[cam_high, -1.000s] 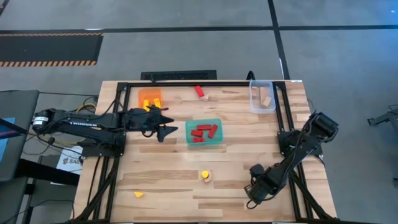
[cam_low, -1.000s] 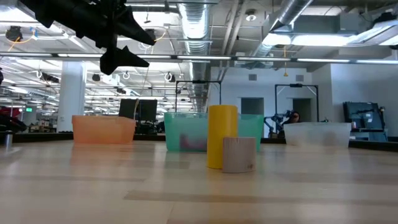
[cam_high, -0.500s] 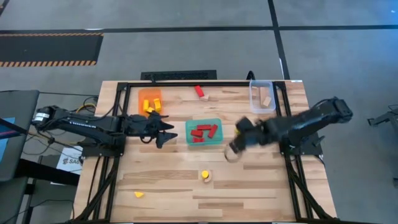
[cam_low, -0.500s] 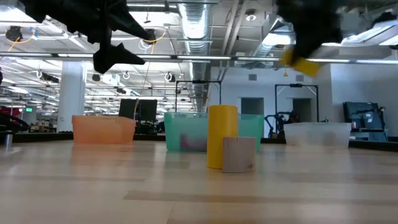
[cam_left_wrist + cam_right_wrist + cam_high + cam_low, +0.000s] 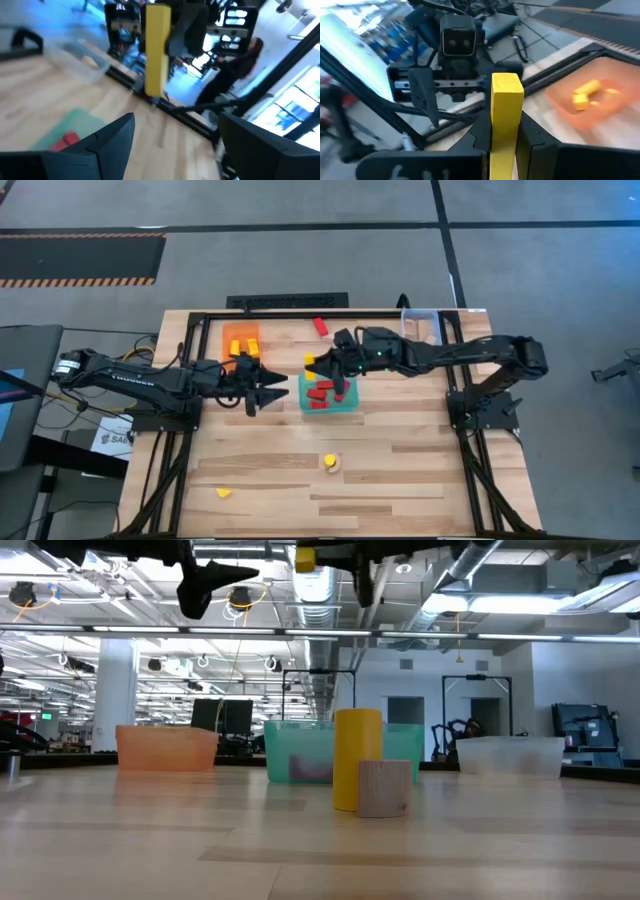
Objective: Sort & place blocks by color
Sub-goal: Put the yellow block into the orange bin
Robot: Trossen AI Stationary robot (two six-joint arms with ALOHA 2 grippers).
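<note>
Yellow rectangular toy bar (image 5: 506, 115) is pinched near mid-length by the right gripper (image 5: 318, 366), rest of it standing proud of the fingers. It's up in the air above the left edge of the teal plastic tray (image 5: 350, 404), well clear of the table.

Handling, my read: light, rigid, smooth painted faces, not fragile. Flat opposite faces give the pads good bearing, but a smooth bar can pivot or slide if you swing fast. Go easy on rotation.

Left gripper (image 5: 278, 387) hangs empty with fingers spread wide, just left of the teal tray and facing the bar; your right arm reaches toward it across the tray.

Orange plastic tray (image 5: 228, 332), far-left, already has yellow pieces in it, so the bar likely belongs there. Teal tray holds red blocks (image 5: 324, 391).

Loose on the table: one red block (image 5: 321, 326) far centre, a yellow cylinder (image 5: 357, 758) touching a pale wood cylinder (image 5: 384, 787) near centre, a small yellow wedge (image 5: 223, 492) near-left. Clear plastic tray (image 5: 408, 322), far-right, partly hidden by your right arm.
</note>
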